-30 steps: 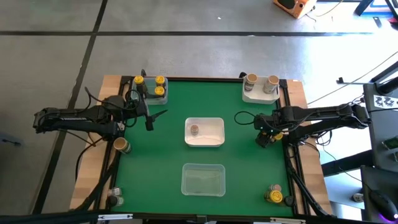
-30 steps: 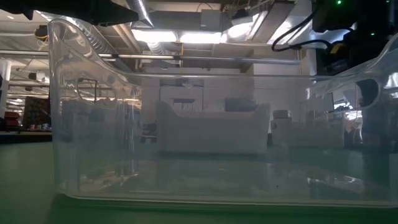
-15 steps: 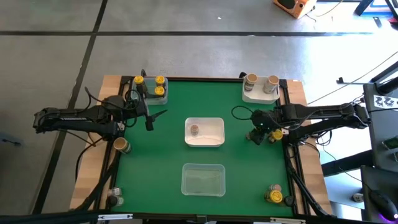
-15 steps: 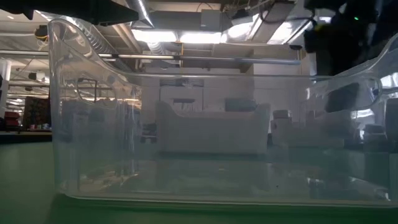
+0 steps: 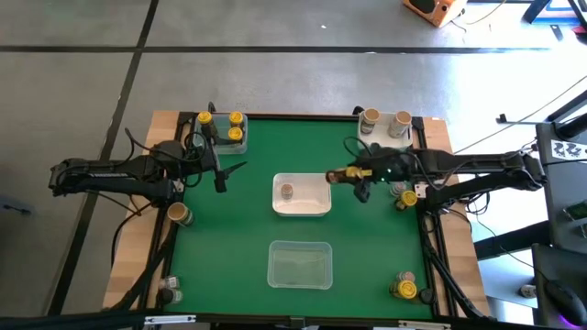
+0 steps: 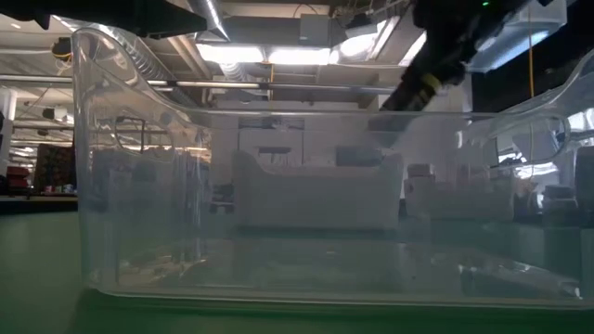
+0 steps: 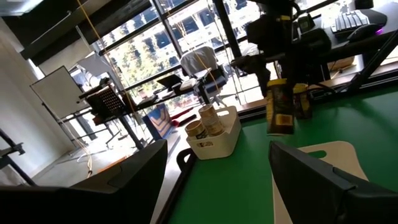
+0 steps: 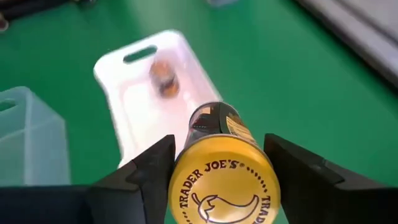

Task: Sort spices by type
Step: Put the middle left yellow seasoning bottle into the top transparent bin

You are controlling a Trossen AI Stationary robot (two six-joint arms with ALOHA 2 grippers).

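My right gripper hangs over the green mat just right of the white centre bin, shut on a dark spice jar with a yellow lid. The same jar also shows in the left wrist view. Inside that bin stands one brown-lidded jar. My left gripper waits open near the table's left side, beside the far-left bin of three yellow-lidded jars. Two tan-lidded jars sit in the far-right bin. My right gripper pinches the jar at its lid end, one finger on each side of the yellow lid. The fingers come from above, slanting toward the table's left. The jar is lifted clear and slants out ahead of them, its base pointing toward the white centre bin.
A clear bin stands near the table's near edge and fills the low view. Loose jars stand at the left edge, the near-left corner, the near-right corner and the right edge.
My right gripper has travelled from the table's right edge toward the left and slightly toward the far edge, carrying the yellow-lidded jar clear of the mat up to the white centre bin. One yellow-lidded jar stayed at the right edge.
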